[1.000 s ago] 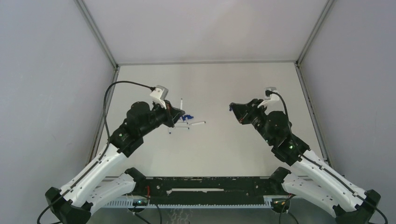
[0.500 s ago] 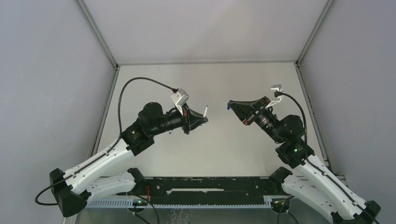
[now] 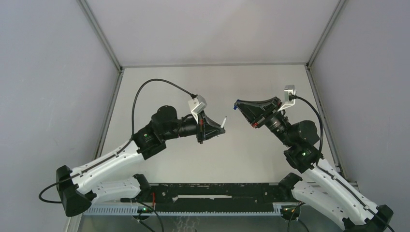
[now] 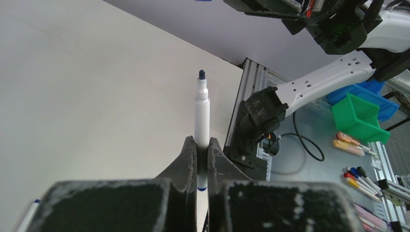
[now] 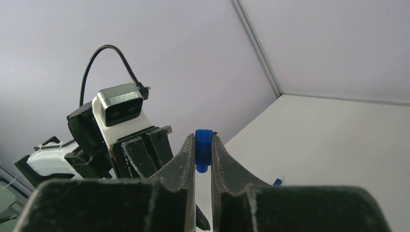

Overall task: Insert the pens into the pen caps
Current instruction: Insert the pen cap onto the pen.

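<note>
My left gripper (image 3: 217, 129) is shut on a white pen (image 3: 224, 121), held above the table near the middle. In the left wrist view the pen (image 4: 201, 113) sticks straight out of the jaws, its dark tip bare and pointing away. Facing it from the right, my right gripper (image 3: 238, 104) is shut on a blue pen cap (image 3: 235, 108). In the right wrist view the cap (image 5: 203, 144) sits pinched at the fingertips. A gap separates pen tip and cap. Another pen (image 4: 29, 215) lies on the table at the lower left, and another blue cap (image 5: 277, 182) shows on the table.
Grey enclosure walls close in the white table (image 3: 212, 82) on three sides. A black rail (image 3: 212, 191) runs along the near edge. Beyond the table, the left wrist view shows a green bin (image 4: 360, 116) and loose markers (image 4: 360, 175) on a bench.
The left arm has raised the pen a little higher and swung right toward the middle. The right gripper with the cap has risen and tilted to face it.
</note>
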